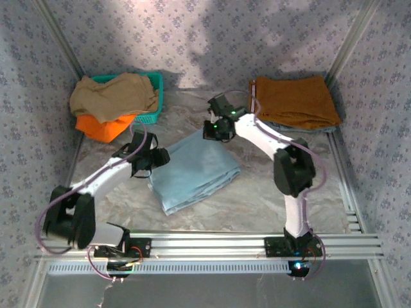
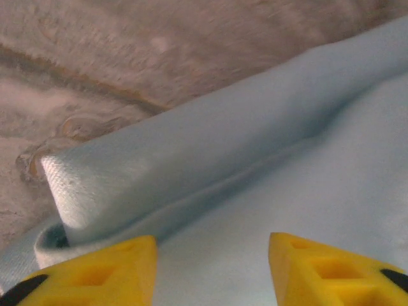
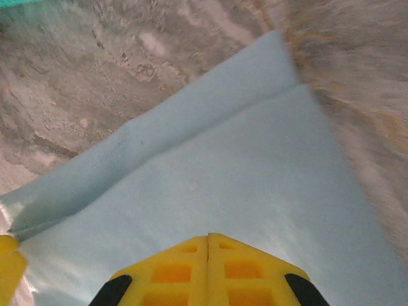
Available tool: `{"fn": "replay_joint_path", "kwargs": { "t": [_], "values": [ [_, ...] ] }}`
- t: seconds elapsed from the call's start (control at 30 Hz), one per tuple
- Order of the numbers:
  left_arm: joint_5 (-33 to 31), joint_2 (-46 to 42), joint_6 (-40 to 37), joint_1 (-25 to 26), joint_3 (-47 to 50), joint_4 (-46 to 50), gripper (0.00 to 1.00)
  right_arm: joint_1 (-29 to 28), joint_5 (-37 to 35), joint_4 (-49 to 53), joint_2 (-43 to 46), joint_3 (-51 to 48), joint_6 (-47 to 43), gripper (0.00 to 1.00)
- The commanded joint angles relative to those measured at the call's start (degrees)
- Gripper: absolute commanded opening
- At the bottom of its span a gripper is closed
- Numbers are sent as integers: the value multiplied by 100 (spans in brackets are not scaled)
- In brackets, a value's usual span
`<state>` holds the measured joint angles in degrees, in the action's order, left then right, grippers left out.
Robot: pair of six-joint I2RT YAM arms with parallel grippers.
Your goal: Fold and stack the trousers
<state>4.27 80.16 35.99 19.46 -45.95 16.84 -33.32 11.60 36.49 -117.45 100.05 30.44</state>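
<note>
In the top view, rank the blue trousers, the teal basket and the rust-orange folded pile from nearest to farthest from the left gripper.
1. The blue trousers, mid-table: the left gripper sits at their left edge.
2. The teal basket, far left.
3. The rust-orange pile, far right corner.

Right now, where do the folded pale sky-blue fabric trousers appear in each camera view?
Top external: the pale sky-blue trousers lie folded at the picture's centre.
Left wrist: trousers cover the lower right, fold edge diagonal.
Right wrist: trousers cover the centre, tapering upward.
Shared landmark: the grey marbled tabletop.
</note>
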Motion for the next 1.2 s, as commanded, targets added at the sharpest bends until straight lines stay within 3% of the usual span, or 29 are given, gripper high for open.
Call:
{"fn": "replay_joint_path", "kwargs": {
  "t": [0.0,0.07,0.2,0.3,0.37,0.4,0.5,0.53,0.6,0.73,1.0,1.17],
  "values": [
    [64,554,-101,-276,32,-243,39,-5,135,319,-941,623,50,0],
    [91,735,-40,-413,277,-423,32,-3,212,442,-1371,866,57,0],
    [186,518,56,-424,957,-676,32,82,320,567,-1679,918,-58,0],
    [179,95,67,-417,1396,-640,35,220,345,631,-1415,819,-193,0],
    [158,-303,12,-417,1541,-442,42,358,-120,658,-930,618,-230,0],
    [131,-559,-29,-417,1562,-275,48,445,-508,592,-608,387,-230,7],
    [242,-1222,-117,-426,1498,145,81,780,-1410,531,99,-35,-253,48],
    [386,-1360,-110,-426,1461,209,87,869,-1675,629,163,-56,-316,56],
    [591,-1529,11,-419,1386,408,93,1055,-2297,888,141,-38,-317,63],
    [643,-1729,279,-314,1402,720,95,1335,-3128,1006,2,-180,-116,81],
    [76,-2081,1129,898,1625,1004,94,1768,-3448,1133,-830,474,156,94],
    [21,-2101,1423,1173,1859,753,93,1948,-3487,1380,-1518,1285,277,94]
  ]
}}
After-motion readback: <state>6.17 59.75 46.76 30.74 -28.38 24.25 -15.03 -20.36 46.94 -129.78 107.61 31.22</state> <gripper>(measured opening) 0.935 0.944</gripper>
